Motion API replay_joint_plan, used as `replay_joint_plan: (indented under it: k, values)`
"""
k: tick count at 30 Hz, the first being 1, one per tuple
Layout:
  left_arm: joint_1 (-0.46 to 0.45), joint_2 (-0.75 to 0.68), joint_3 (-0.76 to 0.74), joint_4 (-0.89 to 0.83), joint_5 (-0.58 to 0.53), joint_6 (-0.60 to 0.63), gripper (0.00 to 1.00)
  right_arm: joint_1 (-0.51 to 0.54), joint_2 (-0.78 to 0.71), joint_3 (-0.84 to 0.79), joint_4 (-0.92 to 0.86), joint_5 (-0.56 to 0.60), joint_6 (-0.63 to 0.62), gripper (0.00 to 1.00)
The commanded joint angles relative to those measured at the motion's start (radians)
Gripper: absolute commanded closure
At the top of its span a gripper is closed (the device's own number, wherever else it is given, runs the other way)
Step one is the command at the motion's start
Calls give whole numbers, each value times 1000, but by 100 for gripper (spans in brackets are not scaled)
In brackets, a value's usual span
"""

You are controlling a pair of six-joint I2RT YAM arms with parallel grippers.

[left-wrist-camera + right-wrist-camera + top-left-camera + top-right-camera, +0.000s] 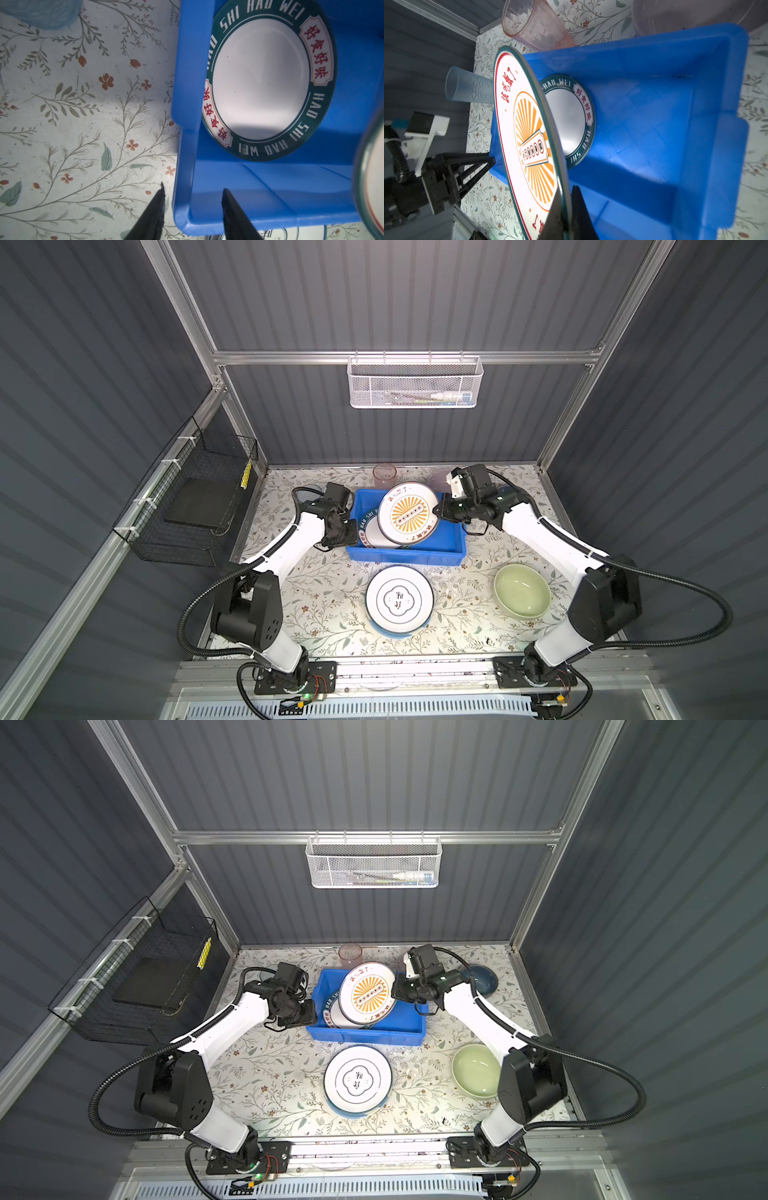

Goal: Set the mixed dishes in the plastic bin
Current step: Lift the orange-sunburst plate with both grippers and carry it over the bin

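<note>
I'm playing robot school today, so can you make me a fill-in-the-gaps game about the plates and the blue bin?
The right tool grips the tilted round white plate whose sunburst rays are ____.
The round plate with the green lettered rim lies flat in the shallow plastic bin, coloured ____.
The left tool has its jaws ____, with the bin's wall between them.
Missing words: orange; blue; open.

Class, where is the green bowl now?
In both top views the green bowl sits on the table at right, beside the right arm, outside the bin.
</note>
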Motion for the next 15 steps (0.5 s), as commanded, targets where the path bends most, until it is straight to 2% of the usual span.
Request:
replay_joint_plan:
  k: [1, 15]
  values:
    - [8, 9, 36, 8, -5, 24, 55, 1, 59, 62, 60, -46, 1, 100]
    - [17, 47, 21, 29, 5, -5, 61, 32, 225, 63, 190, -72, 86, 100]
